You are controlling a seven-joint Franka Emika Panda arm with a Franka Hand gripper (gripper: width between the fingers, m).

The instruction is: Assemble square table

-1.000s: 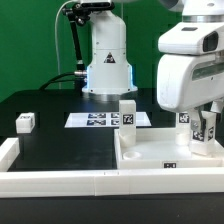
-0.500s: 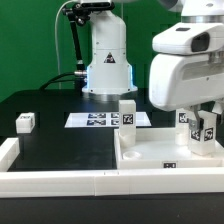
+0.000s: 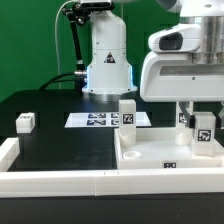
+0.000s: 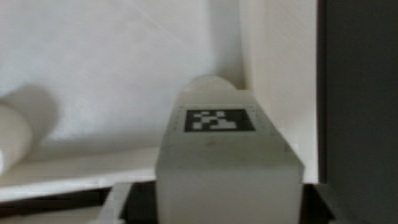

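The square table's white panel (image 3: 150,152) lies at the front on the exterior view's right. One white tagged leg (image 3: 128,113) stands upright on its far left corner. A second tagged leg (image 3: 203,131) stands at the panel's far right, and my gripper (image 3: 201,120) comes down on a third, nearer leg from above with a finger on each side. In the wrist view this leg (image 4: 217,130) fills the gap between the dark fingers, tag facing the camera, with the panel (image 4: 89,60) behind it; the gripper (image 4: 217,205) is shut on the leg. A fourth leg (image 3: 25,122) lies loose on the black table at the left.
The marker board (image 3: 98,119) lies flat behind the panel, in front of the arm's base (image 3: 106,65). A long white L-shaped rail (image 3: 60,182) runs along the table's front edge and up the left side.
My hand has turned in place while staying on the leg; the leg's tag now faces more to the front. The other parts have not moved.
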